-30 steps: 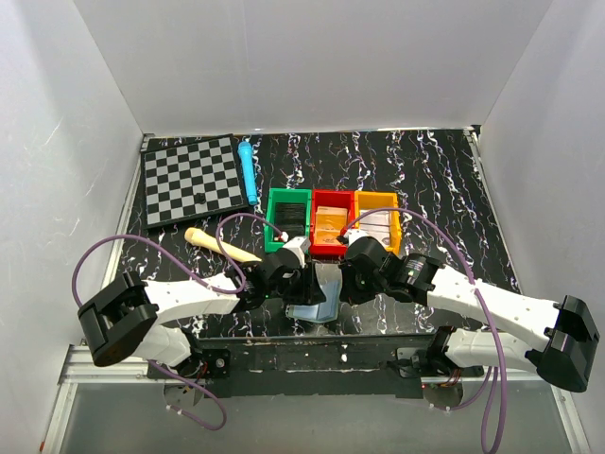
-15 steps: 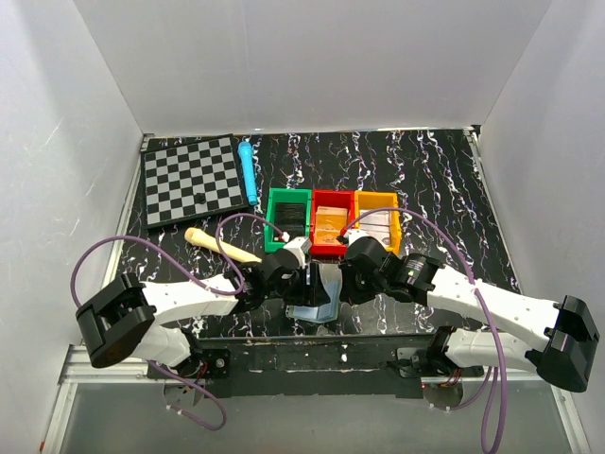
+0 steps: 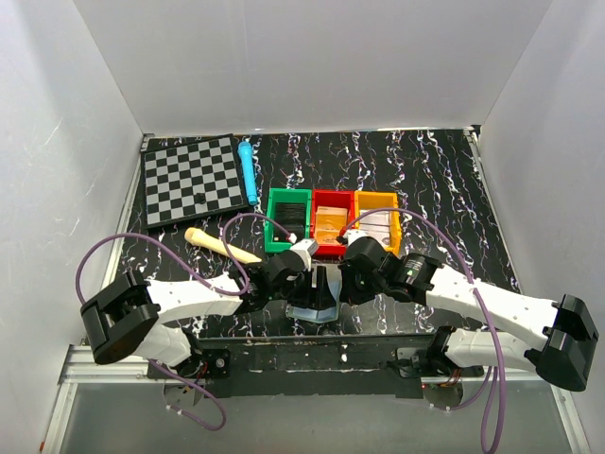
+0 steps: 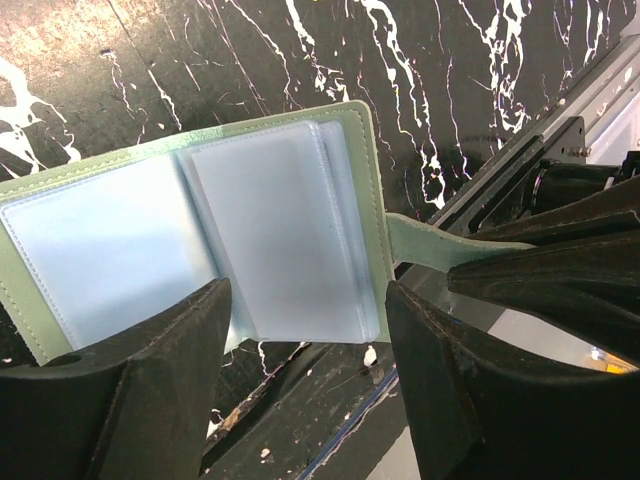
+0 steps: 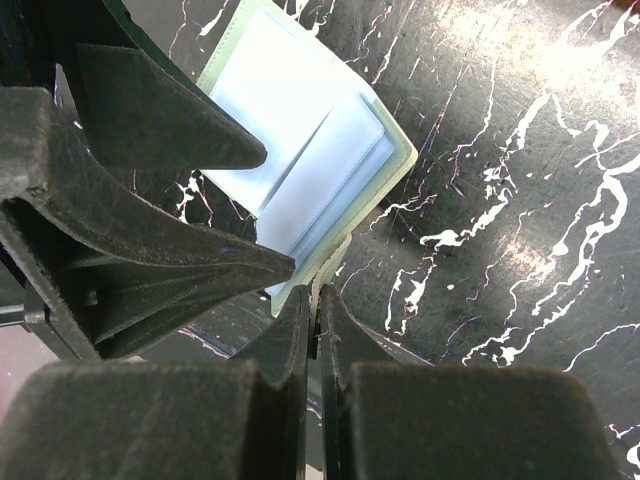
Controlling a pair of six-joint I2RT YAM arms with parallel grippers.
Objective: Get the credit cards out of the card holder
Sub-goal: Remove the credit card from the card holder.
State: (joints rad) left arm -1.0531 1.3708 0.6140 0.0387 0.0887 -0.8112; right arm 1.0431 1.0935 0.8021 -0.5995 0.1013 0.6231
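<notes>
Here we hang our released left pincer (image 4: 305, 300) directly over the open grey-green, blue-lined card holder (image 4: 270, 230), whose tab (image 4: 430, 250) our right pincer (image 5: 315, 300) clenches.

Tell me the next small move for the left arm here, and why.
Probably lower the left gripper onto the card holder and pinch at the sleeve nearest the tab. The holder lies open, the right gripper is shut on its side tab, and the left jaws stand open above it.

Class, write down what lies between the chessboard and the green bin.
A blue pen-like stick lies between the chessboard and the green bin, shown in the top view.
</notes>
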